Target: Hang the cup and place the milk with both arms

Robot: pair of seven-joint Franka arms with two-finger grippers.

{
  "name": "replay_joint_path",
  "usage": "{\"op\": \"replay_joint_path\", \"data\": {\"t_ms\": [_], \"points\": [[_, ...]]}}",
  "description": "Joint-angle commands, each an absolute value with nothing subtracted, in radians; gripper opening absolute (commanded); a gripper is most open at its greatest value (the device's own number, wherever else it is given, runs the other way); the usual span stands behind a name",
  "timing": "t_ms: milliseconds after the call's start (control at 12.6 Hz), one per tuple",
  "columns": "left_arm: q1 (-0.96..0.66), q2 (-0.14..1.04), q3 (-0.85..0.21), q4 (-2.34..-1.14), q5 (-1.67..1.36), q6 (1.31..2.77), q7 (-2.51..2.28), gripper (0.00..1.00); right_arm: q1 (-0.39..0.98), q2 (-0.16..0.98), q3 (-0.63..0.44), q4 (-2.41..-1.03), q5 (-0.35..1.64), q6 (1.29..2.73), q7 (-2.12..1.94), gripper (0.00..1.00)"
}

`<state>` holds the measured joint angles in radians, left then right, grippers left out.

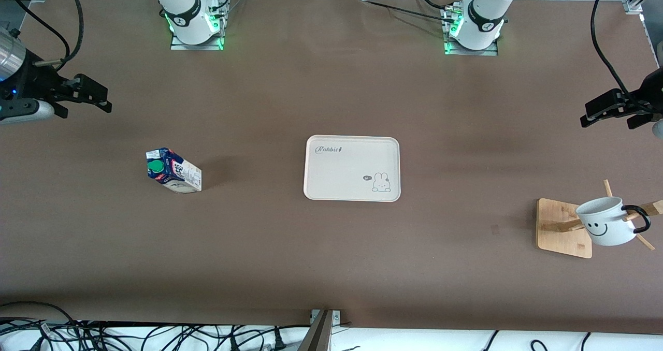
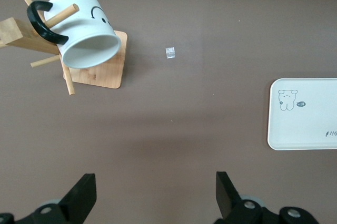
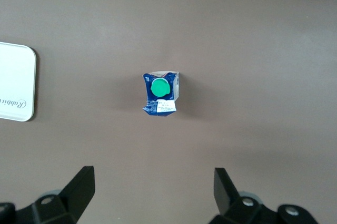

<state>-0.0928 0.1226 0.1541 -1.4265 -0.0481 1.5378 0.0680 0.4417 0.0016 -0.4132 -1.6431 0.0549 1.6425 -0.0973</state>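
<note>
The white cup (image 1: 603, 224) with a smiley face hangs by its black handle on a peg of a wooden rack (image 1: 557, 227) at the left arm's end of the table. It also shows in the left wrist view (image 2: 84, 29), mouth toward the camera. The blue-and-white milk carton (image 1: 173, 171) with a green cap stands on the table toward the right arm's end, and shows in the right wrist view (image 3: 160, 93). My left gripper (image 1: 588, 114) (image 2: 155, 187) is open and empty, raised over bare table near the rack. My right gripper (image 1: 106, 100) (image 3: 152, 182) is open and empty, raised over bare table near the milk.
A white tray (image 1: 342, 180) with a rabbit drawing lies empty at the table's middle; it shows at the edge of both wrist views (image 2: 305, 129) (image 3: 16, 82). A small scrap of tape (image 1: 495, 230) lies on the table between the tray and the rack. Cables run along the table's edges.
</note>
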Motion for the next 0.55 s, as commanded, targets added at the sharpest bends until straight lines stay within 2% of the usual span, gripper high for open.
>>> {"op": "replay_joint_path", "data": {"t_ms": [0, 79, 159, 317, 476], "points": [[-0.100, 0.114, 0.152, -1.431, -0.003, 1.523, 0.119, 1.00, 0.239, -0.031, -0.199, -1.674, 0.035, 1.643, -0.098, 1.00], [-0.098, 0.114, 0.152, -1.430, -0.006, 1.511, 0.124, 1.00, 0.122, -0.032, -0.076, -1.671, 0.031, 1.641, -0.100, 1.00], [-0.098, 0.114, 0.152, -1.430, -0.008, 1.506, 0.121, 1.00, 0.071, -0.032, -0.022, -1.664, 0.026, 1.638, -0.098, 1.00], [-0.100, 0.114, 0.152, -1.431, -0.012, 1.485, 0.115, 1.00, 0.008, -0.029, 0.023, -1.660, 0.025, 1.640, -0.100, 1.00], [-0.098, 0.114, 0.152, -1.431, -0.011, 1.477, 0.115, 1.00, 0.003, -0.022, 0.032, -1.635, 0.025, 1.635, -0.100, 1.00]]}}
